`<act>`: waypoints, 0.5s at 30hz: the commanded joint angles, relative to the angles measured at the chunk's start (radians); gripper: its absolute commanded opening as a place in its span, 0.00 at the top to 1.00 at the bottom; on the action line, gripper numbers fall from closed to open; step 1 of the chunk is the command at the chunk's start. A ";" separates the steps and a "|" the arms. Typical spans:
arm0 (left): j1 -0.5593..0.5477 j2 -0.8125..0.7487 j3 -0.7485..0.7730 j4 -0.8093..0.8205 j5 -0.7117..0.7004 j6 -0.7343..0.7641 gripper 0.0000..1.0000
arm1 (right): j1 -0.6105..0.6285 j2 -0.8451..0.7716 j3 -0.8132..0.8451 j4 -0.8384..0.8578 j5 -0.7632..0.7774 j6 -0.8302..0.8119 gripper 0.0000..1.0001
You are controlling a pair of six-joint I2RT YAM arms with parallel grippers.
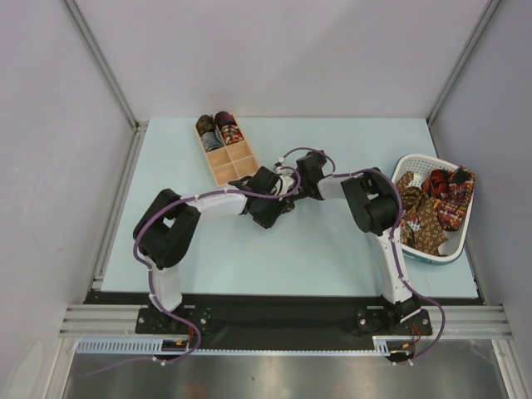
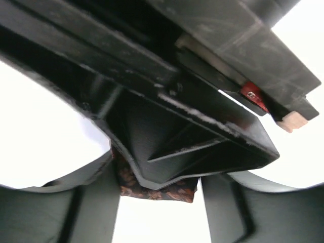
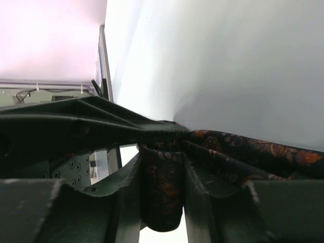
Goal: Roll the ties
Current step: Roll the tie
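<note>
A dark maroon patterned tie (image 3: 161,202) is folded into a thick wad and pinched between my right gripper's (image 3: 161,190) fingers. Its loose length (image 3: 263,152) trails off to the right. In the left wrist view the same tie (image 2: 152,193) spans the gap of my left gripper (image 2: 161,205), whose fingers (image 2: 96,207) don't yet grip it. The right gripper's black body covers the tie's upper part. From above, the left gripper (image 1: 270,208) and right gripper (image 1: 296,184) meet mid-table and hide the tie. Four rolled ties (image 1: 216,129) sit in the wooden box's far compartments.
The wooden compartment box (image 1: 237,162) stands just behind and left of the grippers. A white plastic basket (image 1: 432,253) at the right table edge holds several loose red, gold and brown ties (image 1: 432,204). Frame posts rise at the table's back corners.
</note>
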 commanded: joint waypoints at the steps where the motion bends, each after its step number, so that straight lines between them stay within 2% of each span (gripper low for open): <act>1: 0.003 -0.006 -0.001 -0.055 -0.060 -0.036 0.41 | -0.004 -0.004 -0.021 0.028 0.059 -0.017 0.61; 4: 0.003 -0.013 -0.009 -0.068 -0.080 -0.043 0.46 | -0.004 -0.019 -0.032 0.031 0.077 -0.019 0.55; 8: 0.003 -0.022 -0.018 -0.078 -0.101 -0.067 0.49 | -0.004 -0.046 -0.050 0.029 0.102 -0.025 0.48; 15: 0.003 -0.021 -0.018 -0.083 -0.109 -0.066 0.51 | -0.010 -0.082 -0.067 0.003 0.148 -0.039 0.48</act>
